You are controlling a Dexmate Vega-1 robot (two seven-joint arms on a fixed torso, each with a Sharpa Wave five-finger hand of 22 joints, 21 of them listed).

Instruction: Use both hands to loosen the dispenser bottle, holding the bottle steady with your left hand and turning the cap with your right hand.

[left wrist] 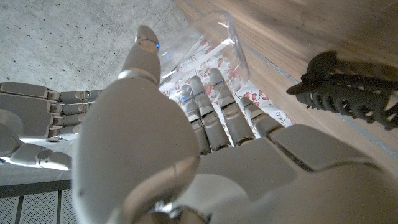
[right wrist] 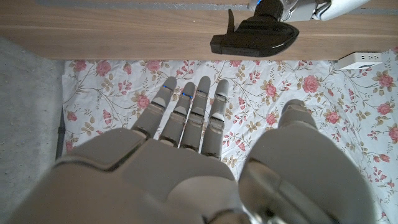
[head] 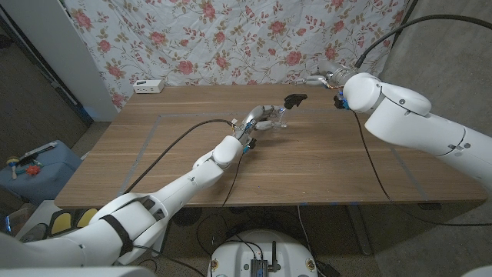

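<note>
The dispenser bottle [head: 280, 114] is held above the far middle of the wooden surface [head: 323, 165], a clear plastic body with a black pump cap [head: 294, 98] on top, the nozzle pointing to the robot's right. Whether there is any liquid inside the clear body cannot be told; in the left wrist view the flowered cloth shows straight through the bottle [left wrist: 214, 43].

The left hand [head: 261, 119] reaches in from the near left and its fingers [left wrist: 214, 93] wrap the bottle's body, holding it upright above the surface. In the left wrist view the thumb stands up on one side of the clear plastic and the other fingers lie against it.

The right hand [head: 324, 77] hangs at the far edge of the surface, close to the bottle and to its right. In the right wrist view its fingers [right wrist: 193, 115] are straight and spread a little, thumb out to the side, holding nothing, with the pump cap [right wrist: 255, 38] beyond the fingertips and not touched.

A white power strip [head: 149, 86] lies at the far left edge, in front of the flowered cloth backdrop [head: 231, 38]. A black cable [head: 173, 150] trails along the left arm across the surface.
</note>
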